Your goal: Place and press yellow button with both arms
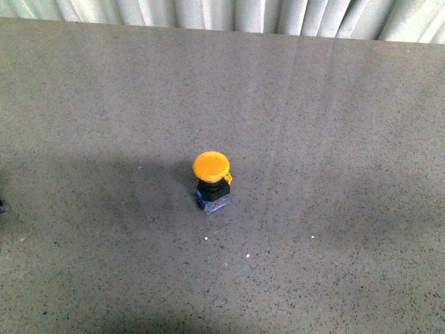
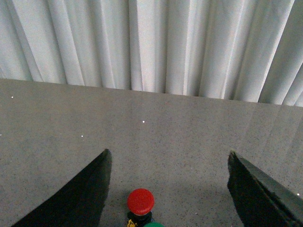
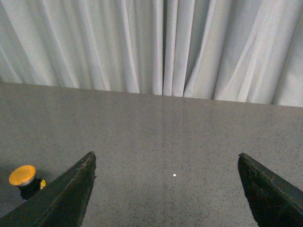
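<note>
Soft even light, broad dim shadow across table around yellow button, faint vertical sheen streaks, mild grain, wrist views slightly soft

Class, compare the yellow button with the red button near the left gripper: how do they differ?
The yellow button has an orange-yellow cap; the red button has a red one. The yellow button stands alone on the grey table, whereas the red button sits between the open left gripper fingers, beside a green cap. Both have round mushroom caps on black collars.
</note>
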